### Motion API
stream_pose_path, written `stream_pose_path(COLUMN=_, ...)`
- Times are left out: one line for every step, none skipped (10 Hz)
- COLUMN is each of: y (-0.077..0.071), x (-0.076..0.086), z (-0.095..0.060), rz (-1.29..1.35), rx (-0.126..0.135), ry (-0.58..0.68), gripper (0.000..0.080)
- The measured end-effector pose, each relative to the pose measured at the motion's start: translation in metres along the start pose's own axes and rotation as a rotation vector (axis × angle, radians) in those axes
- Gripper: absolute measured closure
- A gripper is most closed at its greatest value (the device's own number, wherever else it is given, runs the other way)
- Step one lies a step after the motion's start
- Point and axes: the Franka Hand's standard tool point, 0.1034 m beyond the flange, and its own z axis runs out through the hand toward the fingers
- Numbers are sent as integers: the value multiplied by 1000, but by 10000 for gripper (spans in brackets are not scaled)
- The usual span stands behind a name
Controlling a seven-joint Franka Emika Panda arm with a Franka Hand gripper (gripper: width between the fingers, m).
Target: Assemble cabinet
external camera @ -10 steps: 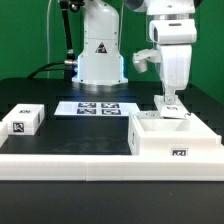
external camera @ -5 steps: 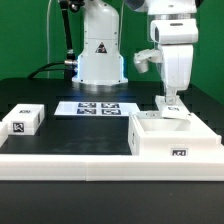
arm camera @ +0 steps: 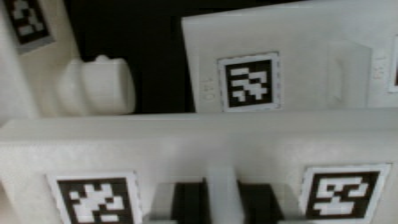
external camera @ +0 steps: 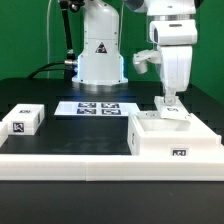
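The cabinet is a large white open box with a marker tag on its front. It stands at the exterior view's right, behind the long white border rail. My gripper hangs straight down over the cabinet's far wall, where a small tagged white panel sits. In the wrist view my gripper has its two dark fingers close together with a thin pale edge of the tagged panel between them. A second tagged white face lies beyond it.
A small white tagged block lies at the exterior view's left. The marker board lies flat in front of the robot base. A white rounded knob-like part shows over black table in the wrist view.
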Motion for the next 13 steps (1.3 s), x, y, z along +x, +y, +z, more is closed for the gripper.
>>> stream_pose_path(y=10, x=3, z=1, rz=3, rx=-7, ry=8, gripper=729)
stream_pose_path(y=21, x=4, z=2, rz=8, rx=-15, ry=16, gripper=729)
stream_pose_path(y=31, x=4, z=2, rz=17, rx=-23, ry=22, gripper=729)
stream_pose_path(y=36, x=3, z=1, rz=16, rx=-29, ry=25, gripper=729)
stream_pose_path(y=36, x=3, z=2, rz=10, rx=-31, ry=25, gripper=729)
stream_pose_path(y=36, x=3, z=2, rz=11, rx=-31, ry=25, gripper=729)
stream_pose_path(y=36, x=3, z=2, rz=11, rx=-31, ry=26, gripper=729)
stream_pose_path(y=36, x=3, z=2, rz=11, rx=-31, ry=26, gripper=729)
stream_pose_path(y=36, x=3, z=1, rz=11, rx=-31, ry=26, gripper=729)
stream_pose_path(y=37, x=3, z=2, rz=9, rx=-29, ry=25, gripper=729)
stream_pose_path(y=47, x=3, z=1, rz=11, rx=-27, ry=26, gripper=729)
stream_pose_path(y=58, x=3, z=1, rz=18, rx=-29, ry=28, gripper=729)
stream_pose_path(y=66, x=3, z=1, rz=18, rx=-33, ry=31, gripper=729)
